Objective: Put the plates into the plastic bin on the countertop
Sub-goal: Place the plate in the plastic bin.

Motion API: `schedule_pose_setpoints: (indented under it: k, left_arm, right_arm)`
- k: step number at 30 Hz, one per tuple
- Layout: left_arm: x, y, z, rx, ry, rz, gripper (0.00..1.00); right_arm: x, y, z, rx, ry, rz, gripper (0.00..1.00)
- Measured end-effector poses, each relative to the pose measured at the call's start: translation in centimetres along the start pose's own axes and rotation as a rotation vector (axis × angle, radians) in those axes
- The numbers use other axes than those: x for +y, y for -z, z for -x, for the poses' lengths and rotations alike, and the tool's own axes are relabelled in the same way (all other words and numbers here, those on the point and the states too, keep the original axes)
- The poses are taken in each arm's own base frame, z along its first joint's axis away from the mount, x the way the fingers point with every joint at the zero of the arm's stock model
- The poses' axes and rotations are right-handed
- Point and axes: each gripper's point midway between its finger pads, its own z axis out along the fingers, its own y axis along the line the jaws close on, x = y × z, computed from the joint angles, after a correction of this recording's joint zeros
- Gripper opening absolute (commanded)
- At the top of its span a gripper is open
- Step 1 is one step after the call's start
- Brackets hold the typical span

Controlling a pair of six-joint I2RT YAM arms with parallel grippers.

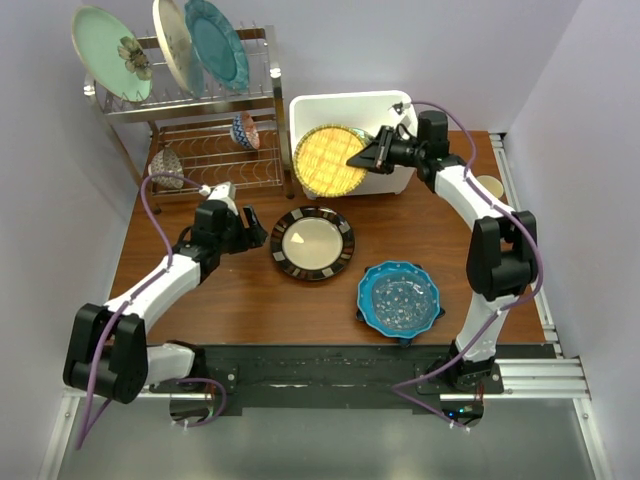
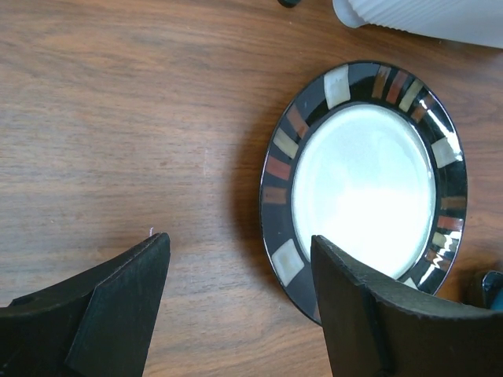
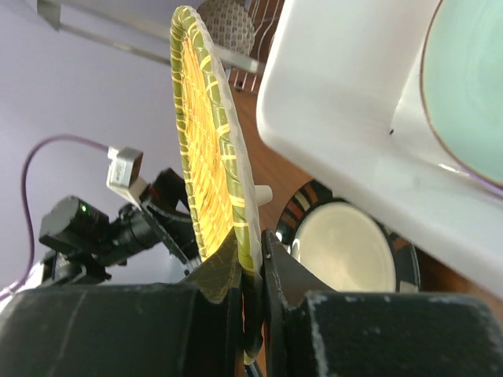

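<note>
My right gripper (image 1: 362,155) (image 3: 253,251) is shut on the rim of a yellow-orange plate (image 1: 328,160) (image 3: 208,141). It holds the plate tilted on edge over the front left corner of the white plastic bin (image 1: 330,103) (image 3: 338,94). A pale greenish plate (image 3: 471,86) lies inside the bin. The dark-rimmed cream plate (image 1: 312,243) (image 2: 365,188) lies flat on the countertop (image 1: 230,295). My left gripper (image 1: 252,228) (image 2: 240,239) hangs open just left of it, one finger over its rim. A blue scalloped plate (image 1: 400,297) rests on a dark-blue one (image 1: 362,318).
A chrome wire rack (image 1: 200,100) at the back left holds a mint flower plate (image 1: 110,55), a cream plate (image 1: 172,45) and a teal plate (image 1: 215,40). Two patterned bowls (image 1: 245,130) (image 1: 167,168) sit on its lower shelf. A small cup (image 1: 488,187) stands at the right edge.
</note>
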Motion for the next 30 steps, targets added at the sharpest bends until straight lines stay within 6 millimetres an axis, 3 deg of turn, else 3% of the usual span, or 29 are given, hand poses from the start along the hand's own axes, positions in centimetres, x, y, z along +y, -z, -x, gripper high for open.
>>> schedule_pose_setpoints:
  k: [17, 30]
  left_arm:
    - [-1.0, -0.8, -0.6, 0.016, 0.000, -0.067, 0.77]
    - [-1.1, -1.0, -1.9, 0.044, 0.009, -0.097, 0.77]
  right_arm:
    - [-0.4, -1.1, 6.0, -0.124, -0.023, -0.024, 0.00]
    - [-3.5, -1.9, 9.0, -0.185, -0.073, -0.086, 0.00]
